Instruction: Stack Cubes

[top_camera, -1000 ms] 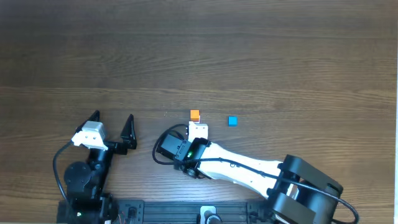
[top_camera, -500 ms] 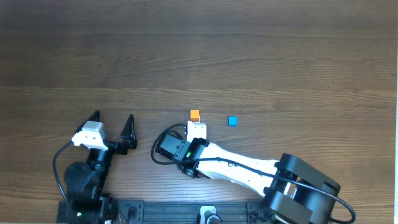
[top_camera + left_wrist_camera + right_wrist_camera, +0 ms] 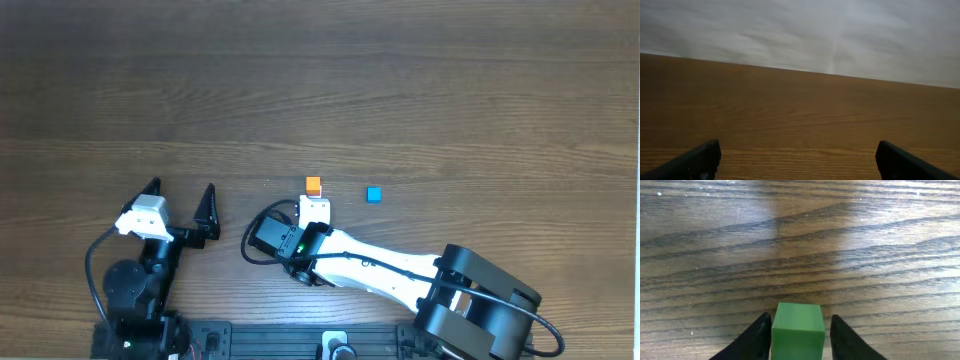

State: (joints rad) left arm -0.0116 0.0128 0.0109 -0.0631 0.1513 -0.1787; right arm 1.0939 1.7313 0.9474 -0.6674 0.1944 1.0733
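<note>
From the top view, I use the orange cube [image 3: 314, 185] as my mark on the wooden table [image 3: 450, 90]. The blue cube [image 3: 374, 194] sits near it, off to its right side, not touching. My right gripper [image 3: 315, 200] is just beside the orange cube, on the side nearer the arm bases. My left gripper [image 3: 180, 190] is well apart from the orange cube, out to its left, with its fingers spread wide and nothing in them.

In the left wrist view, the left gripper [image 3: 797, 155] is wide open over bare wood.

In the right wrist view, the right gripper [image 3: 799, 317] has its two fingers [image 3: 754, 339] closing around a green cube [image 3: 796, 332], not yet pressed on it.
</note>
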